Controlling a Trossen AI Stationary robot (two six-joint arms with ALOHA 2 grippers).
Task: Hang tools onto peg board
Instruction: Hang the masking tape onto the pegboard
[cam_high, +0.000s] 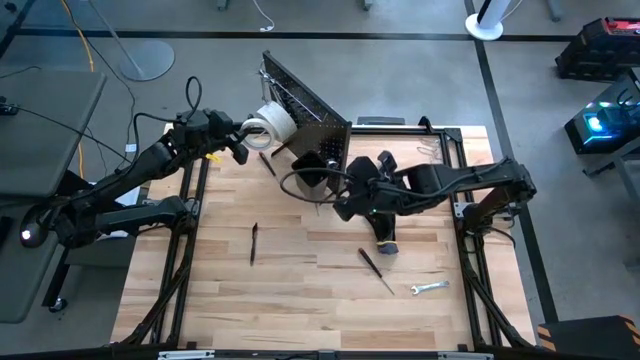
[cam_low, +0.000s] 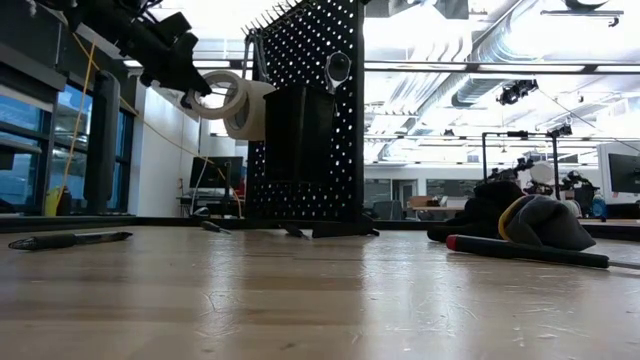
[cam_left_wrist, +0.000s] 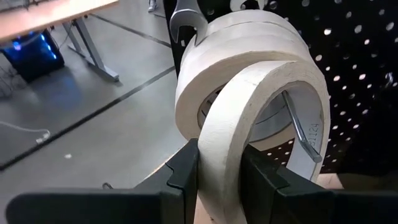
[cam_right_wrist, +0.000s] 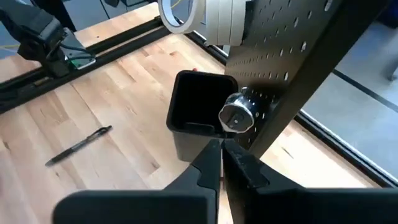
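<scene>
My left gripper is shut on a white tape roll, held high at the left edge of the upright black peg board. More white rolls sit right behind it, and a silver stamped bar runs through their holes. My right gripper is high in front of the board, above the black bin, and is shut on nothing; a round silver thing is on the board, beyond the fingers. The round thing also shows in the low view. My left gripper pinches the front roll's band across its width, one finger on each flat side. The roll stands on edge, lifted clear of the table. My right gripper has nothing between its fingertips.
On the table lie a dark pen-like tool, a slim screwdriver, a small silver wrench, a short dark tool near the board's foot and a black bundle. The near half of the wooden top is open.
</scene>
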